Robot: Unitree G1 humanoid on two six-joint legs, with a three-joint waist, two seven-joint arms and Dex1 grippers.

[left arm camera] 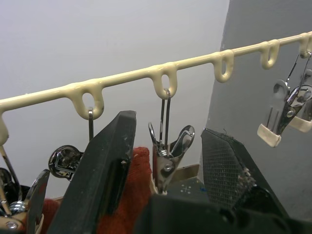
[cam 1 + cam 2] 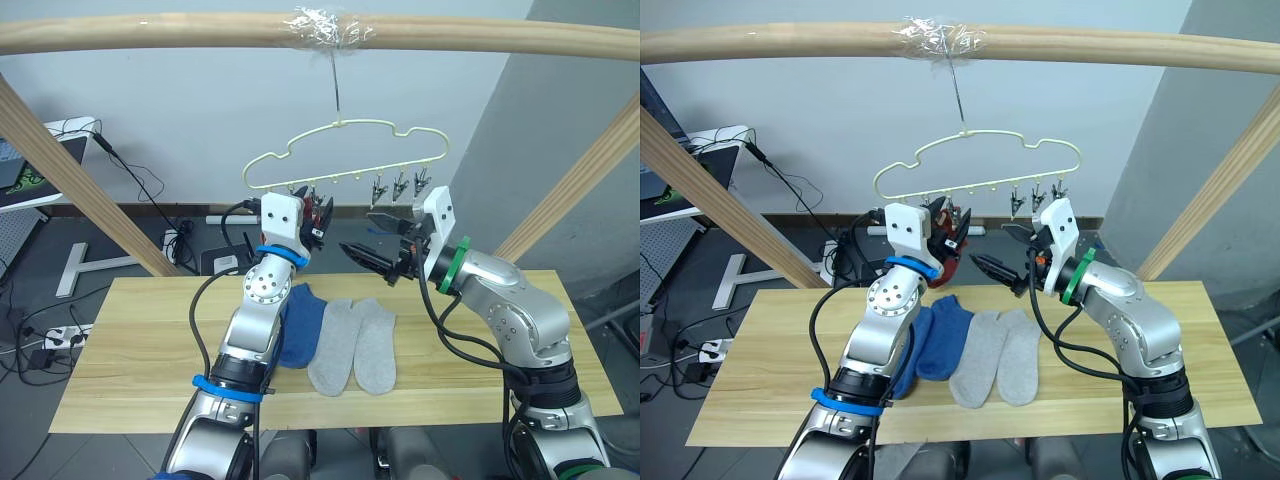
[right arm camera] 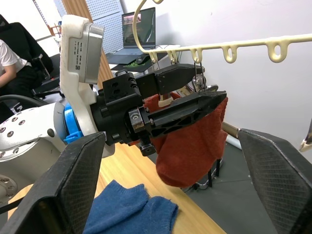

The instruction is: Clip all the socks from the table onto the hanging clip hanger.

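Observation:
A pale yellow-green clip hanger (image 2: 345,150) hangs by its hook from the wooden beam. My left gripper (image 2: 318,215) is raised to its left clips and is open, with a finger on either side of one metal clip (image 1: 168,161). A rust red sock (image 3: 190,141) hangs there against one finger; I cannot tell which clip holds it. My right gripper (image 2: 358,232) is open, just right of the left one, pointing at the sock. On the table (image 2: 140,340) lie two blue socks (image 2: 930,345) and two light grey socks (image 2: 355,345), side by side.
Three free clips (image 2: 400,187) hang on the hanger's right half. The round beam (image 2: 200,30) crosses overhead, with slanted wooden posts (image 2: 60,170) on both sides. Cables and a power strip (image 2: 65,335) lie on the floor to the left. A seated person (image 3: 14,63) is beyond.

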